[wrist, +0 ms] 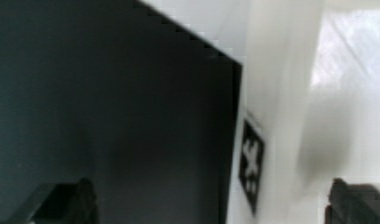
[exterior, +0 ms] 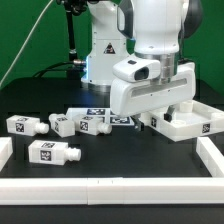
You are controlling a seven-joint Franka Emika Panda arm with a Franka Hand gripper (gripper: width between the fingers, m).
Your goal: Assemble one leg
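Claw is spread wide. The wrist view shows one fingertip at each side of the frame and nothing pinched between them. Below the claw runs the edge of the large white square part, with a black-and-white tag on its side wall. The view is blurred, so it cannot be told whether a finger touches that wall or hangs just clear. In the exterior view the arm stands low over the edge of the same part that faces the exterior view's left. The legs lie loose on the dark worktop, three in a row and well apart from the claw. A front leg lies nearer the white rail. None is seen seated in the square part. Judgement: the step in hand looks to be gripping or nudging the square part, not a leg yet. To do it well, the wall should sit centred between the fingers before they close, square to it and clear of the corner. Any shift should be slow and flat, so the part neither tips nor sweeps into the row of legs. A leg would then likely want gripping by its blocky end, with the stub left free.
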